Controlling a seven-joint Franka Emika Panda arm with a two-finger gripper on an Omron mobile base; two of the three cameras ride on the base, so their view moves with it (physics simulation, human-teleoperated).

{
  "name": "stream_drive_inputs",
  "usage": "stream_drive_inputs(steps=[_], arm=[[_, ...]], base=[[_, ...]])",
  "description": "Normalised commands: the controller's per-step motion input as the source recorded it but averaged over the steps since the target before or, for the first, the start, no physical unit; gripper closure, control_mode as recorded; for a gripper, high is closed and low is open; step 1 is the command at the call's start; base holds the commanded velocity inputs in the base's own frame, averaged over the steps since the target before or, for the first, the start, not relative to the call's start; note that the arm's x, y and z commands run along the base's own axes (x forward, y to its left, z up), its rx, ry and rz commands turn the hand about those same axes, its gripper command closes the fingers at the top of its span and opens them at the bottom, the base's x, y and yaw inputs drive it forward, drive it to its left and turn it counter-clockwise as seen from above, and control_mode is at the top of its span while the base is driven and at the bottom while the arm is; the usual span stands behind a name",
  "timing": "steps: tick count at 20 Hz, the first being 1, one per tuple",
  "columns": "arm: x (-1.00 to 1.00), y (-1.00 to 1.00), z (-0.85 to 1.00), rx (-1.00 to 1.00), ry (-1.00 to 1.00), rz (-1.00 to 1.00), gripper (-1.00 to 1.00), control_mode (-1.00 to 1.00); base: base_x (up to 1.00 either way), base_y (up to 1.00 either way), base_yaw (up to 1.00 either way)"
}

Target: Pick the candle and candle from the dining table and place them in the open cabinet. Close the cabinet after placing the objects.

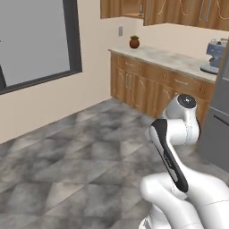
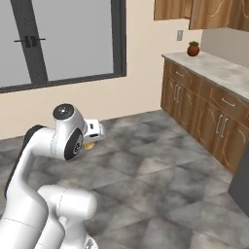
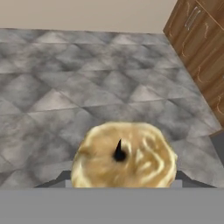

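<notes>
Gripping a stubby, waxy golden candle (image 3: 124, 155).

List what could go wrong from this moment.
1. The golden-tan candle sits in the tool high over the tiled floor; if the grip loosens, it would likely drop and roll away.
2. The wall cabinet hangs above the counter; the folded arm could clip the counter edge or the open door when reaching up.

Kitchen: wooden cabinets (image 1: 152, 87), stone counter (image 1: 170, 59), coffee machine (image 1: 214, 56).
</notes>
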Motion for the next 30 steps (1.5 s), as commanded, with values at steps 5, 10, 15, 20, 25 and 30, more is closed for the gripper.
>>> stream_drive_inputs(steps=[5, 10, 15, 20, 25, 30], arm=[[0.00, 0.00, 0.00, 0.00, 0.00, 0.00, 1.00, 1.00], [0.00, 0.00, 0.00, 0.00, 0.00, 0.00, 1.00, 1.00], [0.00, 0.00, 0.00, 0.00, 0.00, 0.00, 1.00, 1.00], [0.00, 0.00, 0.00, 0.00, 0.00, 0.00, 1.00, 1.00], [0.00, 0.00, 0.00, 0.00, 0.00, 0.00, 1.00, 1.00], [0.00, 0.00, 0.00, 0.00, 0.00, 0.00, 1.00, 1.00]], base=[[0.70, 0.22, -0.19], [0.70, 0.23, -0.19], [0.70, 0.24, -0.20], [0.70, 0.25, -0.20], [0.70, 0.26, -0.20], [0.70, 0.26, -0.20]])
